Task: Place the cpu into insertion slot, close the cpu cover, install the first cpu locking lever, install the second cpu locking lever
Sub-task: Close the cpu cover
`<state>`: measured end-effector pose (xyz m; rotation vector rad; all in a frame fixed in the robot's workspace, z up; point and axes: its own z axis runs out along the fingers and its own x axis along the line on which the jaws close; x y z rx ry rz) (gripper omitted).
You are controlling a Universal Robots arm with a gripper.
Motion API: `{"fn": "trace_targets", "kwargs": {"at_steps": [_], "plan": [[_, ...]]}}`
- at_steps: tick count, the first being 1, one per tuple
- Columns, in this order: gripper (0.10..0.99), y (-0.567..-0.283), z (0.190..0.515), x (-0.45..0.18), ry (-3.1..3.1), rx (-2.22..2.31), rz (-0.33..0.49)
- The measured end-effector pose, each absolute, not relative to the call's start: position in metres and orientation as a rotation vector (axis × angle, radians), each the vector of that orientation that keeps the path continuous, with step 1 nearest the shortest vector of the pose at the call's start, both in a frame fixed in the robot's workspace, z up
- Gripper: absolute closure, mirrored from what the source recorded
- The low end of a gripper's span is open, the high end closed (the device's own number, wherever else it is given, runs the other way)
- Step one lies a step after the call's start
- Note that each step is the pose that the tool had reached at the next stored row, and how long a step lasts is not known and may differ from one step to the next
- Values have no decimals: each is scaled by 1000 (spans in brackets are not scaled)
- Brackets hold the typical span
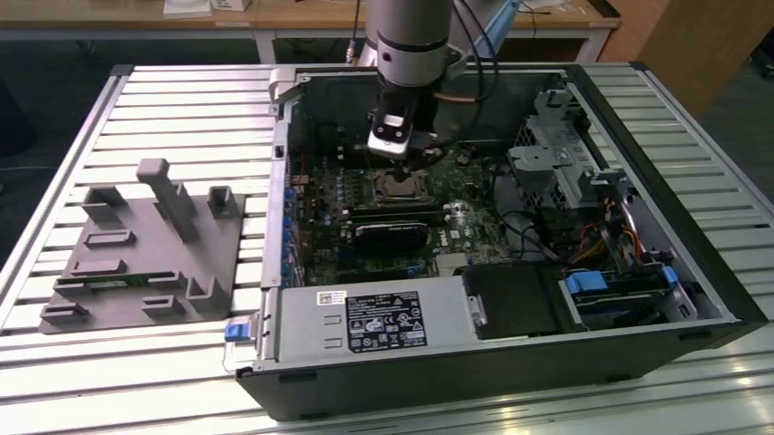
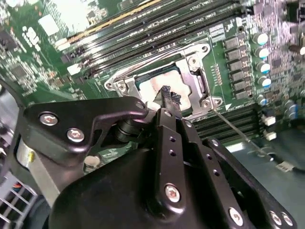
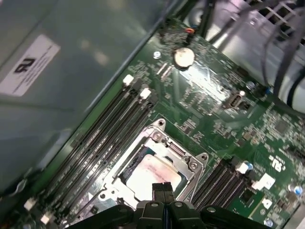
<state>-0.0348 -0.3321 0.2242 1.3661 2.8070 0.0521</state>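
The cpu (image 2: 153,87) lies in the insertion slot (image 1: 397,186) on the green board, its pale metal face showing through the cut-out of the cpu cover (image 2: 195,83). The silvery cover frame lies flat around the chip, also seen in the first wrist view as the cpu (image 3: 148,175) ringed by the cpu cover (image 3: 180,153). A thin metal locking lever (image 2: 231,128) sticks out from one corner of the socket. My gripper (image 2: 167,93) hangs just above the chip's edge, fingers shut together with nothing between them; it appears as the gripper (image 3: 163,187) and the gripper (image 1: 405,156).
The open computer case (image 1: 629,118) surrounds the board with tall walls. Long black memory slots (image 3: 112,136) run beside the socket, and a black card (image 1: 390,234) sits nearer the front. Drive cages and cables (image 1: 568,172) crowd the exterior view's right. A grey fixture (image 1: 145,245) stands outside on the slatted table.
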Motion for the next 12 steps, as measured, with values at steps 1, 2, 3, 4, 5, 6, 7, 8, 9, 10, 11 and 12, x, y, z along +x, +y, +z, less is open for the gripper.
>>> {"fn": "trace_targets", "kwargs": {"at_steps": [1,2,3,4,5,6,7,8,9,10,11,12], "plan": [[980,-332,224,-35,2819,1341,52],[980,-332,224,-35,2832,1316,53],[980,-332,224,-35,2844,1289,53],[980,-332,224,-35,2857,1262,53],[980,-332,224,-35,2868,1237,53],[980,-332,224,-35,2879,1211,54],[980,-332,224,-35,2890,1185,54],[980,-332,223,-35,2901,1159,54],[980,-332,223,-35,2912,1133,54],[980,-332,223,-35,2922,1107,55],[980,-332,223,-35,2933,1078,55],[980,-332,223,-35,2943,1052,55]]}}
